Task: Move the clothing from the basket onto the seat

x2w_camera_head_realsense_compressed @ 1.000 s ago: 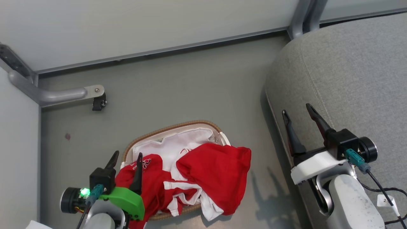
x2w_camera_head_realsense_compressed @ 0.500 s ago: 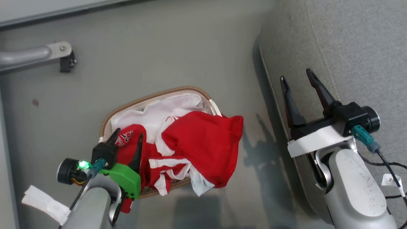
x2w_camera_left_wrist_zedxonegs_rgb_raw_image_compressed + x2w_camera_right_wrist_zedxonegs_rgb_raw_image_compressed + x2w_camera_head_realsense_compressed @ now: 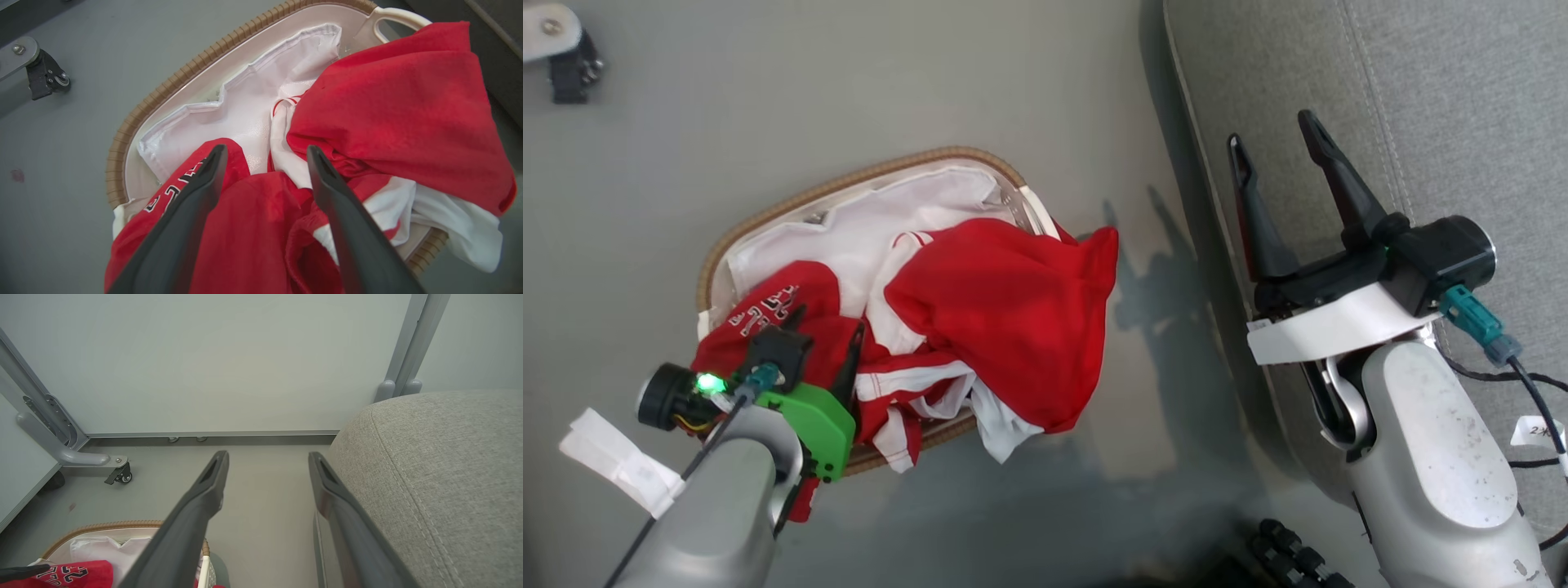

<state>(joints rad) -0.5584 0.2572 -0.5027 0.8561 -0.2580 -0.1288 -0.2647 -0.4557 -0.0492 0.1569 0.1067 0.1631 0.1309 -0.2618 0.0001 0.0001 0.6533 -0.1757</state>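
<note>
**Stock on floor and couch: clothing in basket, both grippers unloaded**

1. Floor (image 3: 768, 98): smooth, grey. It carries the basket.
2. Seat (image 3: 1437, 90): large grey woven-fabric couch cushion with a rounded corner and stitched seams, along the floor's right edge.
3. Basket (image 3: 841, 181): small, oval, cream plastic with a brown woven rim. It stands on the floor near the seat's left edge, apart from it. A white fabric liner (image 3: 849, 237) lies inside.
4. Clothing, all in the basket: two soft red garments with white trim.
   - Plain red garment (image 3: 1013, 302): drapes out over the rim on the seat side.
   - Lettered garment (image 3: 768, 304): heaped at the opposite end, spilling over the near rim.
5. Right gripper (image 3: 1271, 131): long dark fingers spread wide with nothing between them, over the seat's left edge.
6. Left gripper (image 3: 825, 325): green-bodied, fingers parted over the lettered garment. Whether the tips touch the cloth cannot be told.
7. Caster (image 3: 568, 69): black, on a metal bracket, at the floor's far-left corner.
</note>
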